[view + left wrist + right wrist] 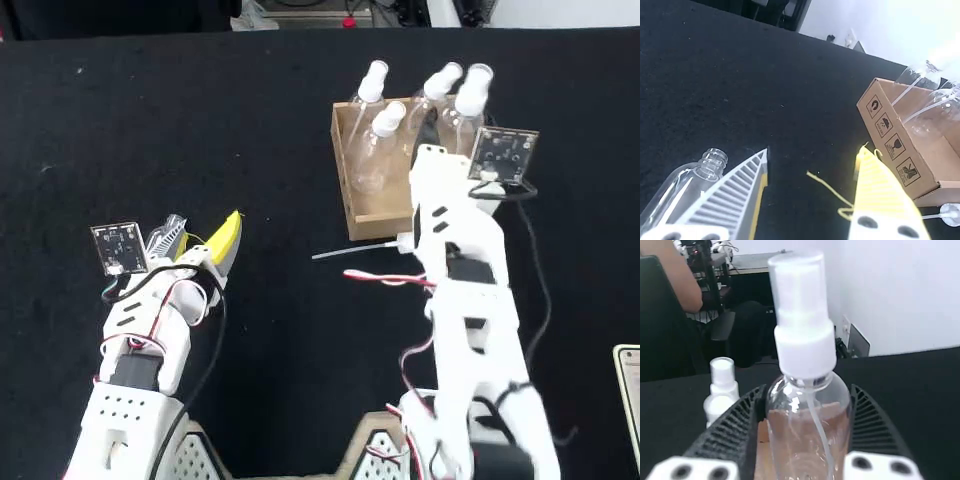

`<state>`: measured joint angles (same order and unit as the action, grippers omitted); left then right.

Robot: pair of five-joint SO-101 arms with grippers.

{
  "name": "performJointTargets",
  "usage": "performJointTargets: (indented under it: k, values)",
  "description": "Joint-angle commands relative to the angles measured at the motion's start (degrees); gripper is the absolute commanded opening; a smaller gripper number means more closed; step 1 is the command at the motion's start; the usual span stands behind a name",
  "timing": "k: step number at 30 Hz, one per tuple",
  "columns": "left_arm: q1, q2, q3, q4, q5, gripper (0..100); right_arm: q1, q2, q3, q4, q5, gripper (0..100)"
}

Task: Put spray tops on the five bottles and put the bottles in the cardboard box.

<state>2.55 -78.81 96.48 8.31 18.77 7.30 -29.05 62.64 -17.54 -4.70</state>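
Black desk (120,120) with an open cardboard box (345,170) towards its far edge, capped spray bottles (388,118) standing inside. Right gripper (807,390) clamped on one capped bottle (807,440) at the box. Left gripper (813,151), fingers apart, beside an uncapped bottle (690,185) nearer the left edge. Loose spray top (400,243) lies just beside the box

The only markings are on the outer side wall of the cardboard box (892,135): four black-framed square pictograms (890,136) in a row along it. One is an umbrella sign (883,125) and next to it is a wineglass sign (895,145). The two end signs are unclear. No words or numbers can be read.
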Motion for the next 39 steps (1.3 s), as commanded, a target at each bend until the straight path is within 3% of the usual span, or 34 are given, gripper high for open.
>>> performJointTargets:
  k: [1,12,21,32,39]
  values:
    - [0.92,-0.79,1.27,-1.58,-0.44,27,1.67,5.23,-1.98,-6.15,-1.49,17.3]
    - [0.92,-0.79,1.27,-1.49,-0.44,27,1.58,21.23,-8.75,-10.46,-1.58,17.3]
    - [1.01,-0.79,1.27,-1.58,-0.44,27,1.49,21.85,-9.27,-10.81,-1.85,17.3]
    - [1.01,-0.79,1.27,-1.41,-0.44,27,1.58,21.93,-5.76,-24.62,-1.76,17.3]
    - [1.01,-0.79,1.27,-1.41,-0.44,27,1.58,21.93,-5.76,-25.76,-1.76,17.3]
